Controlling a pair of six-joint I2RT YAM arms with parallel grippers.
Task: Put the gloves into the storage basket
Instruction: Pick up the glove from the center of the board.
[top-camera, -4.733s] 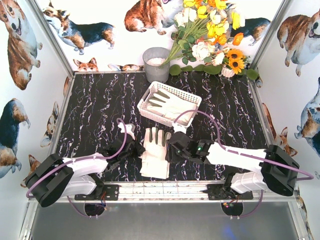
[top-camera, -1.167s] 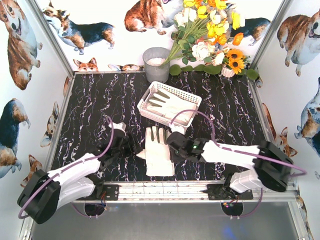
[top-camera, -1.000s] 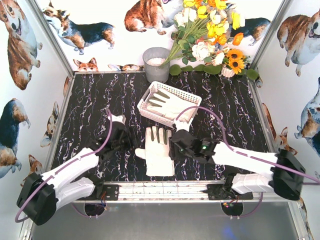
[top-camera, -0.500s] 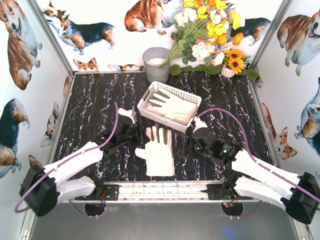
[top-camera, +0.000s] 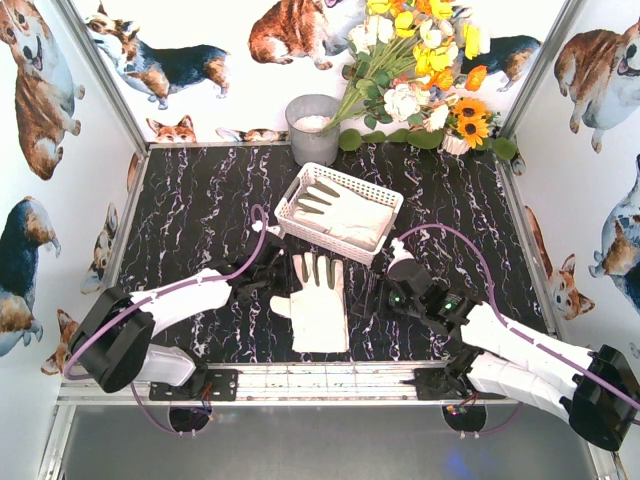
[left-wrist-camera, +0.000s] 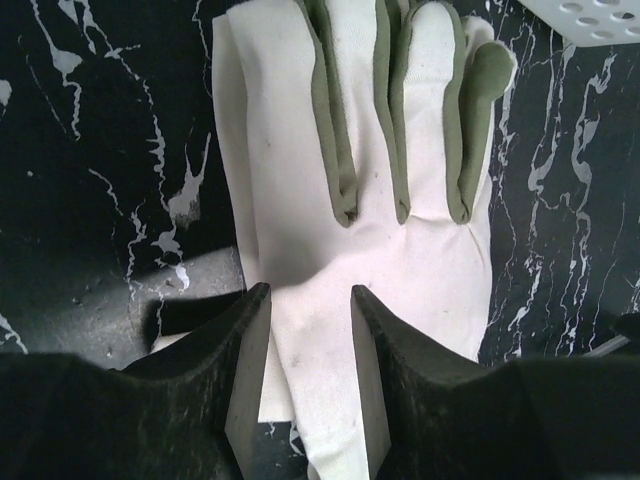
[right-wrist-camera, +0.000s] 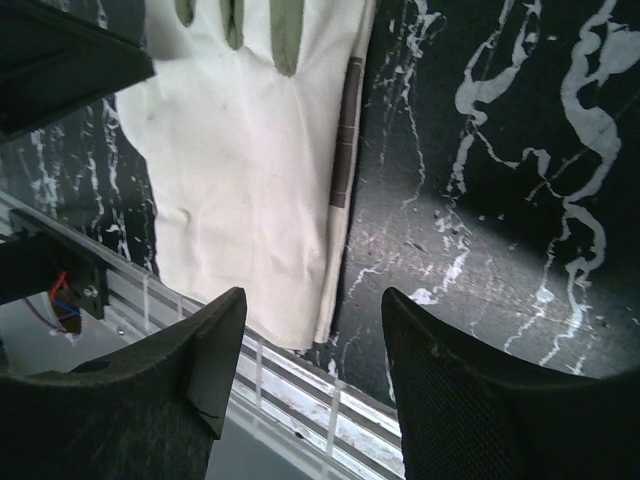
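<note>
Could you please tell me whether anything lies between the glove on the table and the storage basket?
Nothing visible does: only bare table separates the glove from the storage basket.

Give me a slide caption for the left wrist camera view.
Left gripper, jaws apart, poised over a cream-white fabric glove with olive-grey finger patches lying flat on the black marbled table.

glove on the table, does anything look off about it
Nothing damaged or spilled. The glove lies flat on the table, outside the storage basket that holds other gloves, its cuff close to the near edge. The left end effector sits over its thumb side.
</note>
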